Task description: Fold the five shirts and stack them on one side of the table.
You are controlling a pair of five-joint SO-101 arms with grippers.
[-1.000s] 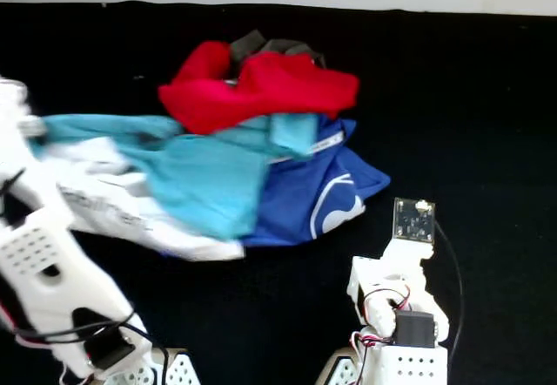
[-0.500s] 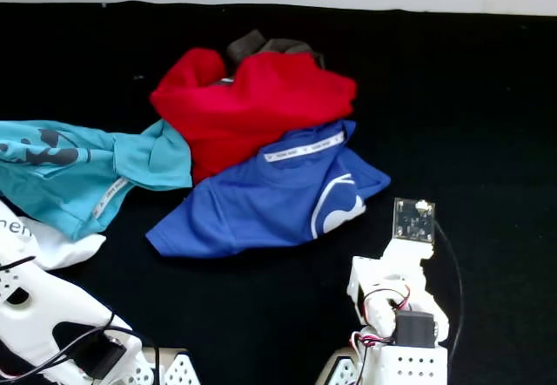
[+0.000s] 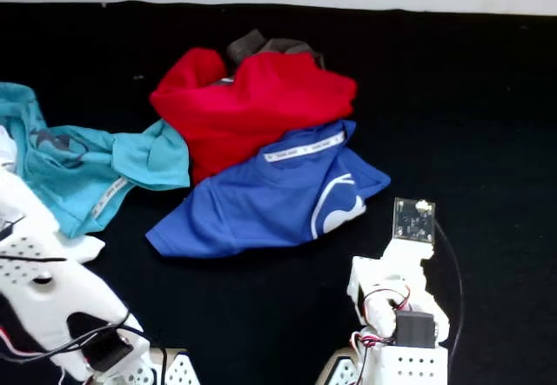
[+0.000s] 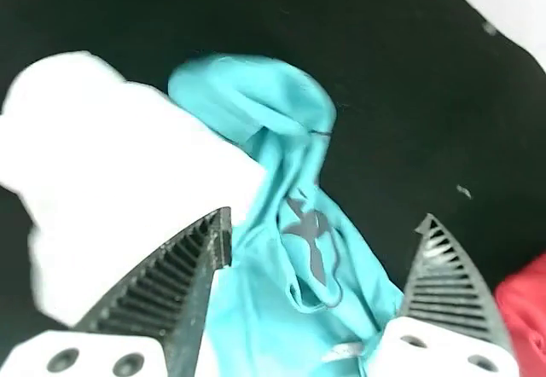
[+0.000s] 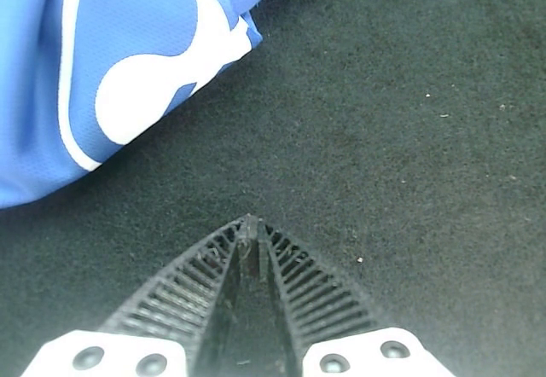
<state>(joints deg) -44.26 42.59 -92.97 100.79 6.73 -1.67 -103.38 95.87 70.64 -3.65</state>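
- The left pincer [image 4: 325, 217] is seen spread wide, and nothing is pinched between its toothed fingers.
- The teal shirt [image 4: 294, 258] is found directly below the gap between those fingers, crumpled, with a dark print turned up. In the high view it [image 3: 96, 172] is spread on the table beside the left arm [image 3: 43, 289].
- The white shirt [image 4: 111, 172] is bunched just beside one finger of the left pincer and is touched by the teal shirt along one edge.
- The right pincer [image 5: 247, 223] is seen pressed together, with nothing held. Its tips are poised over the bare black table [image 5: 401, 95].
- The blue shirt [image 5: 111, 70] is laid ahead of the right pincer's tips and off to one side, apart from them, with a white emblem facing up.
- The red shirt [image 3: 252, 102] is heaped beyond the blue shirt as seen from the right pincer, and the blue collar is touched by it.
- The grey shirt [image 3: 261, 47] is partly covered by the red one and lies farthest from both pincers.
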